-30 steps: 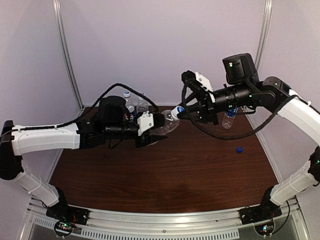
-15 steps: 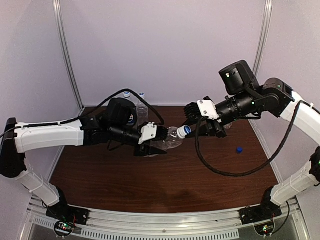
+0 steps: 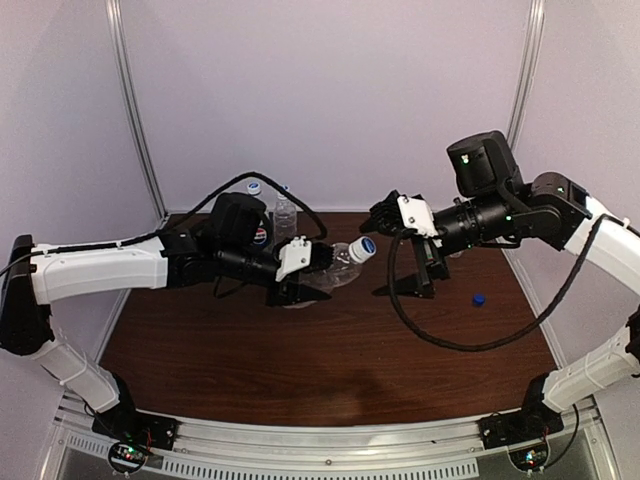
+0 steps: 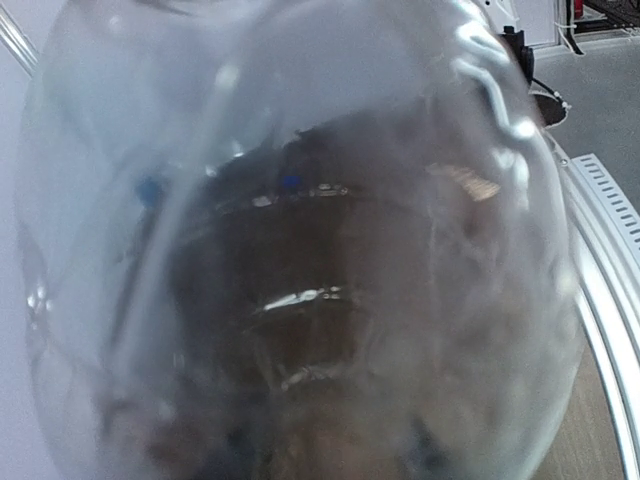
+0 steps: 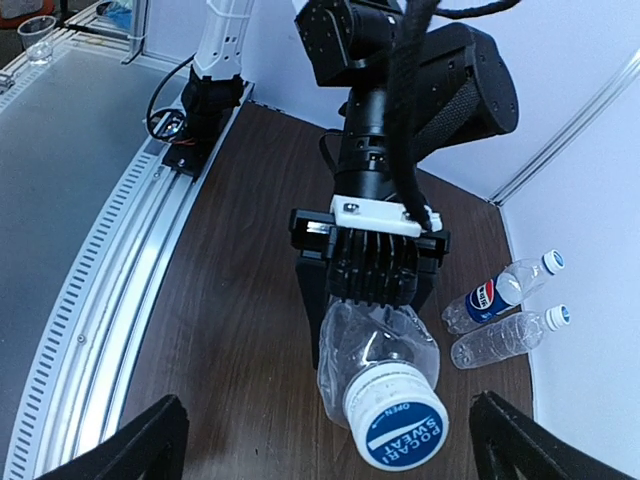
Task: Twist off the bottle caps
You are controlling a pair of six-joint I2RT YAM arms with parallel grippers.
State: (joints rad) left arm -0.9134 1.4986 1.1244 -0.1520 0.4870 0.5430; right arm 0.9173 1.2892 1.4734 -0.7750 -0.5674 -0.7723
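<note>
Left gripper [image 3: 303, 272] has its jaws pinched on the body of a clear bottle [image 3: 338, 266], hard enough that the plastic looks dented in the right wrist view. It holds the bottle off the table [image 3: 330, 370], tilted, neck aimed at the right arm. I read that as a brace: left arm stops the bottle from spinning and presents the cap head-on.

The cap [image 5: 396, 427], white rim with a blue centre, faces the right wrist camera almost square. Right gripper [image 5: 326, 405] has its jaws spread wide, one finger each side of the cap and both clear of it. No contact yet, and the cap sits a bit off-centre toward the right finger.

Left wrist view is only bottle wall, so nothing on those jaws from there.

A loose dark blue cap [image 3: 479, 298] lies on the table at the right. The Pepsi bottle [image 5: 497, 294] and a plain bottle [image 5: 505, 339] sit at the back, caps on.

Next up is probably to centre, close on the cap and twist.
</note>
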